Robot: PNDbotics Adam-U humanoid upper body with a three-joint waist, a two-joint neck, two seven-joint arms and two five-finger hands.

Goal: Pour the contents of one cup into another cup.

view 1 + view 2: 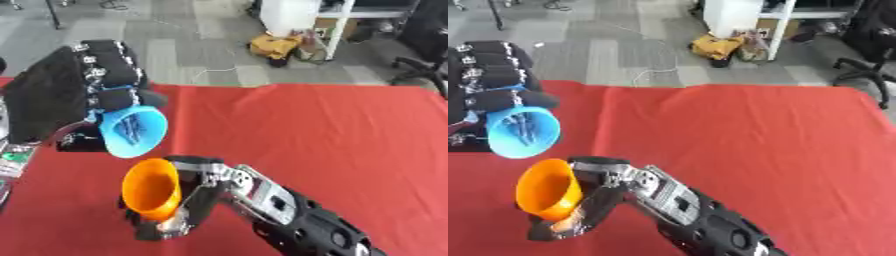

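Nearest the camera, the robot's right arm comes in from the lower right, and its right hand (179, 207) is curled round the orange cup (150, 190), fingers clamped on the cup's lower body. That cup sits low over the red surface (332, 135), its mouth tipped up and toward the robot's left; whether its base touches the cloth cannot be told, since the hand covers it.

Up and to the left, the left hand (109, 82) is closed round the blue cup (133, 132), gripping it near the base. This cup is held in the air, tilted steeply so its long axis runs from the hand down toward the right, with the open mouth facing the camera and slightly downward. Dark streaks show inside it, too unclear to name.

What the pour seems to depend on is this: the blue cup's lower rim hangs just above and a little left of the orange cup's upper rim, the two near but apart. Judging from that, the pour is at its tipping stage, and the blue mouth likely needs to sit more squarely over the orange opening so nothing falls on the cloth.
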